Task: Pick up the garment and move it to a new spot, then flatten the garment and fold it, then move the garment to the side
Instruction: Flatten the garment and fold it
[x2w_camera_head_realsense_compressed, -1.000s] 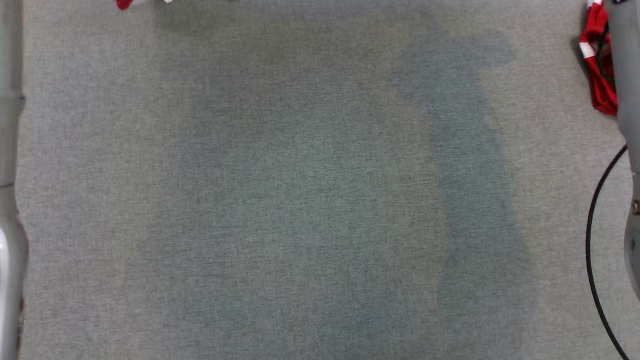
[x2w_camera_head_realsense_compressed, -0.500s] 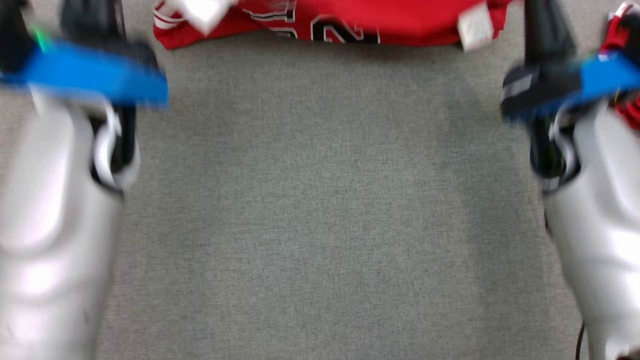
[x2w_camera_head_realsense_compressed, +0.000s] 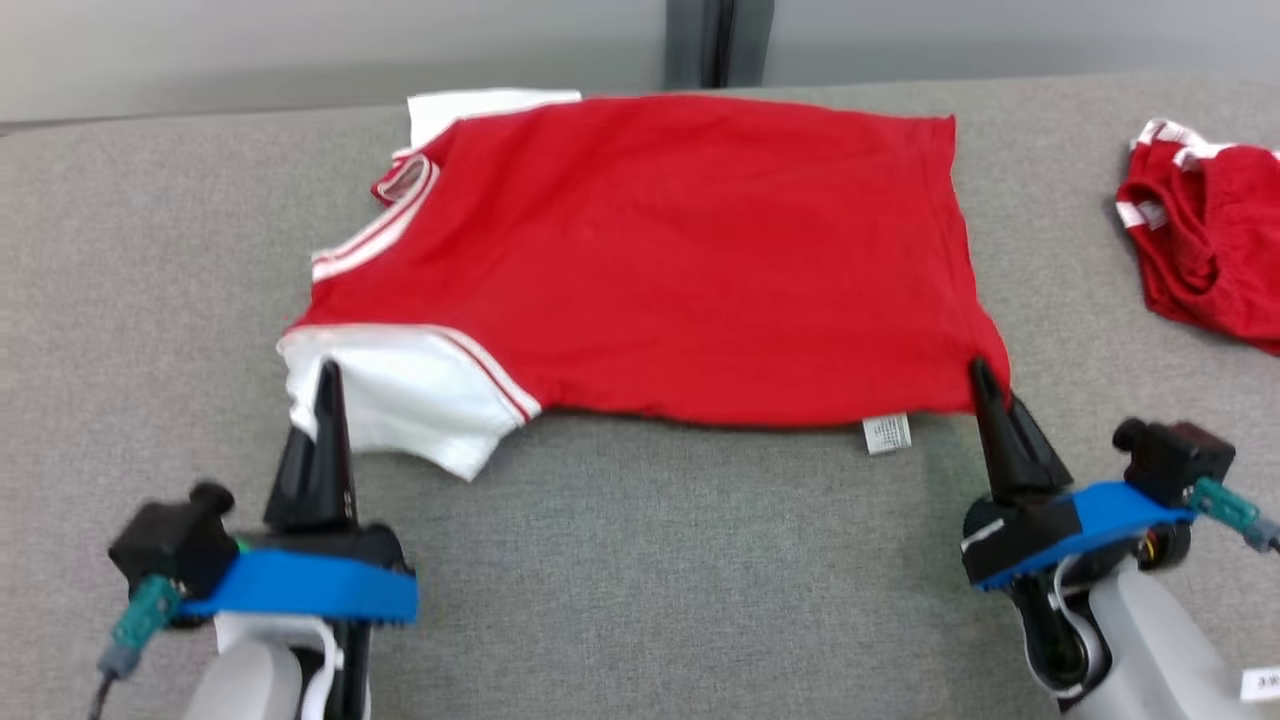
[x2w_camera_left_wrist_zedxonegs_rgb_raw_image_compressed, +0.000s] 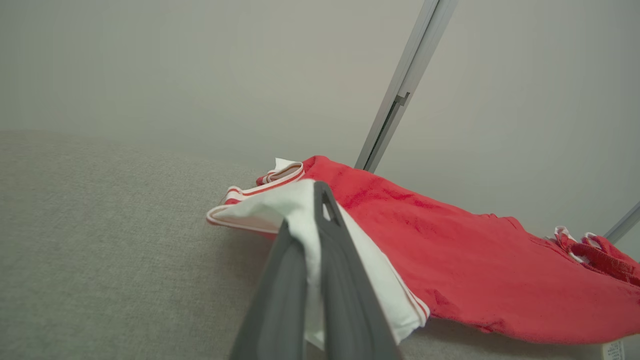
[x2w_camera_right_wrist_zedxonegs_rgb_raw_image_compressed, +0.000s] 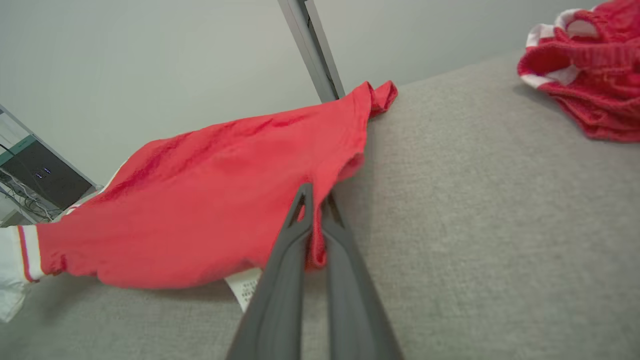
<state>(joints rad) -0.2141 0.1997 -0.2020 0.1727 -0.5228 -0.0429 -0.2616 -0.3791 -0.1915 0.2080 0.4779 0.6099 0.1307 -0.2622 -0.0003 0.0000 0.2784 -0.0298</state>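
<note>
The garment (x2w_camera_head_realsense_compressed: 690, 260) is a red jersey with white sleeves and white-striped trim, lying spread out on the grey cloth table (x2w_camera_head_realsense_compressed: 640, 560). My left gripper (x2w_camera_head_realsense_compressed: 327, 378) is shut on the near white sleeve (x2w_camera_head_realsense_compressed: 400, 400); in the left wrist view white cloth sits pinched in the left gripper (x2w_camera_left_wrist_zedxonegs_rgb_raw_image_compressed: 306, 207). At the garment's near right corner my right gripper (x2w_camera_head_realsense_compressed: 980, 375) is shut on the red hem. The right wrist view shows red cloth pinched in the right gripper (x2w_camera_right_wrist_zedxonegs_rgb_raw_image_compressed: 316, 197). A small white care tag (x2w_camera_head_realsense_compressed: 886, 433) hangs from the near hem.
A second crumpled red and white garment (x2w_camera_head_realsense_compressed: 1205, 265) lies at the table's right edge, apart from the spread one. A pale wall with a dark vertical post (x2w_camera_head_realsense_compressed: 715, 40) stands right behind the table's far edge. Bare grey cloth stretches between my two arms.
The head camera has swung upward: bare grey table a second ago, now the whole spread garment and both grippers. How the garment itself moved cannot be told.
</note>
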